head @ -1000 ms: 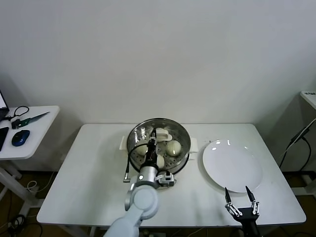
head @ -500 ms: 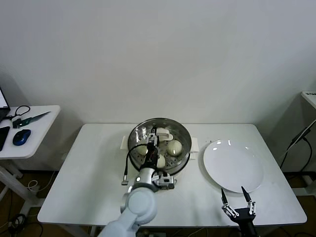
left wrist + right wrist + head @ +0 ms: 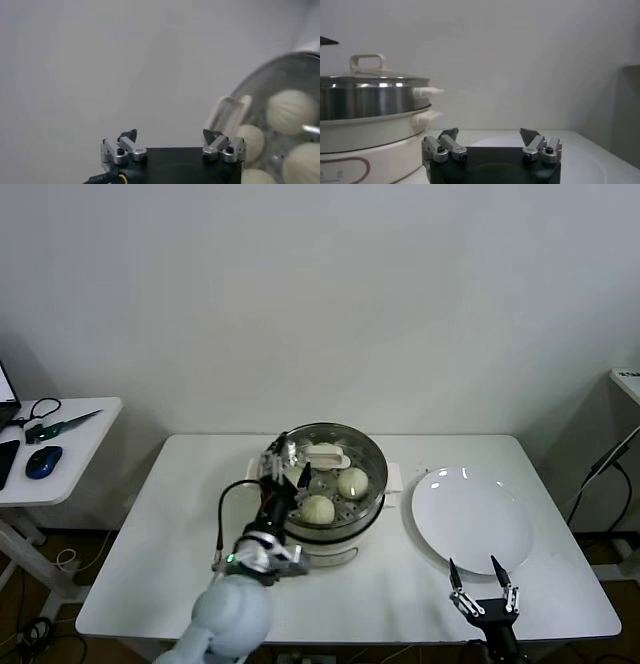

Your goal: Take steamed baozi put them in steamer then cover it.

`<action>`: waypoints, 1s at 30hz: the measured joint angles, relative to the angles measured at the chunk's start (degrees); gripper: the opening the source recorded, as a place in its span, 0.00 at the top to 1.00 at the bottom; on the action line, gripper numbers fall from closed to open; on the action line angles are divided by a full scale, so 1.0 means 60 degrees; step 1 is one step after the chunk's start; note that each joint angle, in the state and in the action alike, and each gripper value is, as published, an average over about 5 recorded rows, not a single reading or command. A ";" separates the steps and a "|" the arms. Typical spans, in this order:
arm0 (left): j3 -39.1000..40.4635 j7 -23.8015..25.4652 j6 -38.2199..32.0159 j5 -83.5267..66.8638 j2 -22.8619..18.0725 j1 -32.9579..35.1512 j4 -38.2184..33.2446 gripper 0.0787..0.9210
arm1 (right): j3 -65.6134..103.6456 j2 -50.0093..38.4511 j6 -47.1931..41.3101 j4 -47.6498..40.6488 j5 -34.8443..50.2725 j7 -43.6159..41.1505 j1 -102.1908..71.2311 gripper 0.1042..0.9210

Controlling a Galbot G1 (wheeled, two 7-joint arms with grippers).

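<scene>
Cover (image 3: 322, 456) sits on steamer (image 3: 322, 484), baozi (image 3: 351, 482) inside. My left hand (image 3: 280, 484) open; next, withdraw. Right hand (image 3: 483, 576) open, parked.

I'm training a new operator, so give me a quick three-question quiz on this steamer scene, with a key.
1. True or false: the round clear glass lid with the cream handle sits on the shiny stainless-steel steamer.
2. What lies on the flat white plate? A) buns B) nothing C) a lid
3. Which is beside the steamer: the left gripper or the right gripper?
Key: 1 true; 2 B; 3 left.
</scene>
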 measured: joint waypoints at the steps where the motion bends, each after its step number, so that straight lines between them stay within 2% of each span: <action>1: -0.0332 -0.0145 -0.0253 -0.0607 0.0027 0.0146 -0.0050 0.12 | 0.0012 0.0004 -0.0005 -0.0001 -0.0001 0.0023 0.0031 0.12; 8: -0.2664 -0.0894 -0.2051 -0.4984 0.0337 0.1498 -0.0017 0.12 | 0.0040 -0.0081 -0.0014 -0.0083 0.0132 0.0135 0.0235 0.12; 13: -0.3601 -0.1184 -0.3305 -0.7290 0.0426 0.2521 0.0325 0.12 | 0.0004 -0.0087 -0.0100 -0.0177 0.0255 0.0212 0.0356 0.12; 22: -0.3996 -0.1363 -0.5156 -0.8868 0.0081 0.3539 0.1307 0.12 | -0.0046 -0.0112 -0.0266 -0.0355 0.0463 0.0253 0.0528 0.12; 30: -0.3953 -0.1296 -0.6002 -0.9105 -0.0194 0.4024 0.2059 0.12 | -0.0117 -0.0146 -0.0323 -0.0426 0.0618 0.0267 0.0582 0.12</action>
